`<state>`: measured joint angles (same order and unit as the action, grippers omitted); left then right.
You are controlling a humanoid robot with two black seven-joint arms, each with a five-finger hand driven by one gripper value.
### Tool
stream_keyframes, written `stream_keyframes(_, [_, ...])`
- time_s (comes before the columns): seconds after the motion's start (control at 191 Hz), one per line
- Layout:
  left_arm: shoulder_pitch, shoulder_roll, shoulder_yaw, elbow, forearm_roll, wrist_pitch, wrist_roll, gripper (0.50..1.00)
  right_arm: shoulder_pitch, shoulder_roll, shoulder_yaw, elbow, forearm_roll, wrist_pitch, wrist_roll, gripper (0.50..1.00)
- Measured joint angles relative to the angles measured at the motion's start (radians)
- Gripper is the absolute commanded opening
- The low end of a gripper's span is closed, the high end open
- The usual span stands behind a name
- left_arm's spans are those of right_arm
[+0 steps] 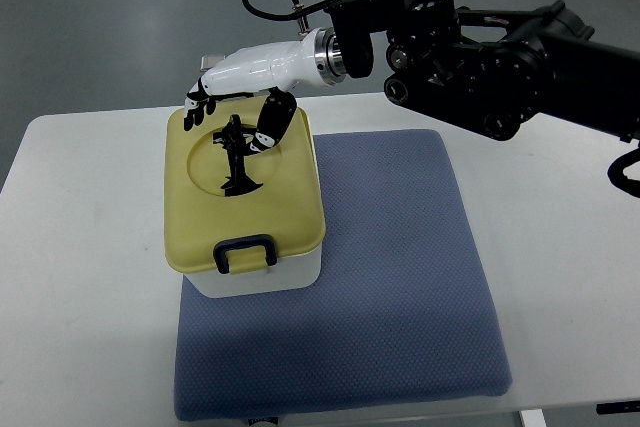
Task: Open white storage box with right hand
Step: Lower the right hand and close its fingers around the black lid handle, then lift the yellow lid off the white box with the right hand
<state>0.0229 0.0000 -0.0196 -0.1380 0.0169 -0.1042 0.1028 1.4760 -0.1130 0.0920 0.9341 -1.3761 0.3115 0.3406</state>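
A white storage box (262, 277) with a yellow lid (242, 192) stands on the left part of a blue mat (400, 277), which lies on a white table (80, 247) and runs to its near edge. The lid is on the box, and a dark blue latch (246, 252) sits at its near edge. A black handle (236, 159) stands in the round recess at the lid's centre. The right hand (240, 82), white with black fingertips, reaches in from the right over the lid's far edge. Its fingers (198, 102) are loosely spread and grip nothing; the thumb (268, 122) points down just beside the handle. Contact cannot be confirmed.
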Motion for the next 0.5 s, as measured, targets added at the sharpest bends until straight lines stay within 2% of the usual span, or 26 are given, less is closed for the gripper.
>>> stream_keyframes(0.089, [0.0, 0.0, 0.0, 0.0, 0.0, 0.0, 0.0, 1.0, -0.005, 0.0, 0.0, 0.0, -0.007, -0.005, 0.001, 0.615])
stream_keyframes(0.251, [0.001, 0.0, 0.0, 0.0, 0.0, 0.0, 0.0, 1.0, -0.013, 0.0, -0.001, 0.0, -0.01, -0.011, 0.002, 0.57])
stream_keyframes(0.314, [0.001, 0.0, 0.0, 0.0, 0.0, 0.0, 0.0, 1.0, -0.015, 0.0, -0.001, 0.0, -0.01, -0.015, 0.002, 0.533])
stream_keyframes(0.341, [0.001, 0.0, 0.0, 0.0, 0.0, 0.0, 0.0, 1.0, -0.015, 0.0, -0.001, 0.0, -0.01, -0.018, 0.002, 0.5])
stream_keyframes(0.498, [0.001, 0.0, 0.0, 0.0, 0.0, 0.0, 0.0, 1.0, -0.016, -0.001, -0.001, -0.001, -0.011, -0.025, 0.002, 0.5])
